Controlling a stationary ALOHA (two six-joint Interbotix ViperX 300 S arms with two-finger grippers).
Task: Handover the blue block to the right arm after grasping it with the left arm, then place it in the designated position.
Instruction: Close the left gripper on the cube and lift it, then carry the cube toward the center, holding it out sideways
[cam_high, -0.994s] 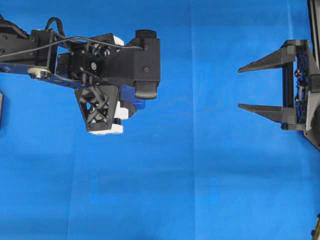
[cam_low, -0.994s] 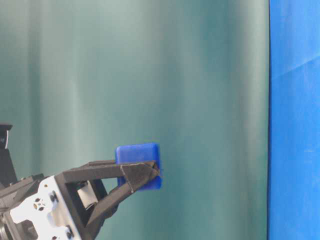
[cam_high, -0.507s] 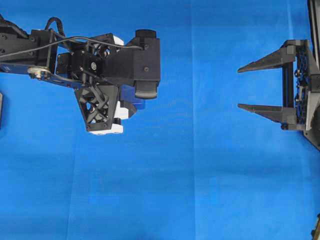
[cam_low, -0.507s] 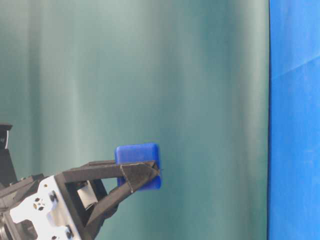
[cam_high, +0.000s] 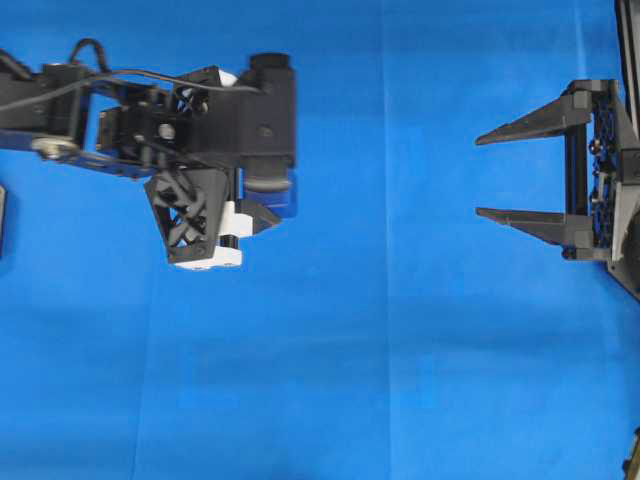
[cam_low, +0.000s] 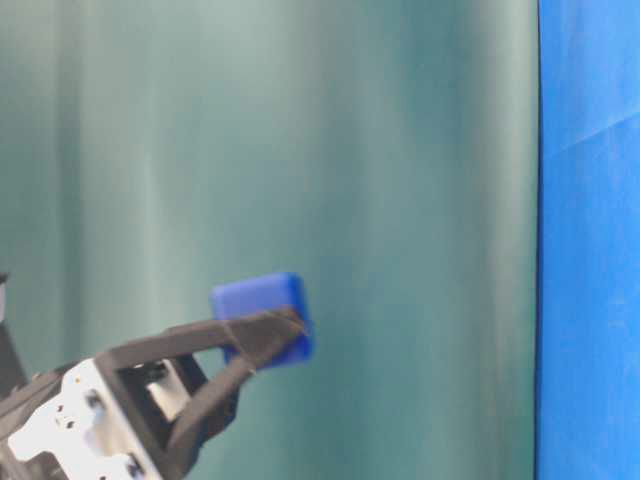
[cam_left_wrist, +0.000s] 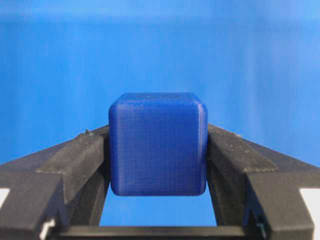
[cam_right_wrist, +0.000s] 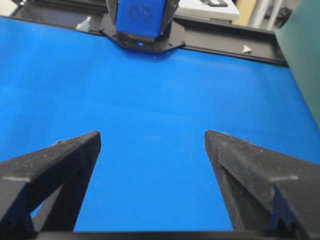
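Left gripper with white corner pieces (cam_left_wrist: 158, 150) stays clamped on the small dark-blue cube (cam_left_wrist: 158, 143) – lifted higher, tilted up since a second ago (clear of the blue cloth (cam_high: 400, 350)). All-black right gripper (cam_high: 490, 175) waits spread wide at the cloth's right edge – handover is next.

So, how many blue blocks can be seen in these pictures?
1. The blue block is clamped between the left gripper fingers, lifted off the cloth. No other shows.

**Surroundings: cloth, backdrop, far-edge fittings**

A bright blue cloth (cam_high: 400, 360) covers the table, with faint fold creases. A teal-green backdrop (cam_low: 300, 150) hangs behind. At the far edge, a black rail (cam_right_wrist: 225, 47) and a black mount (cam_right_wrist: 140, 20).
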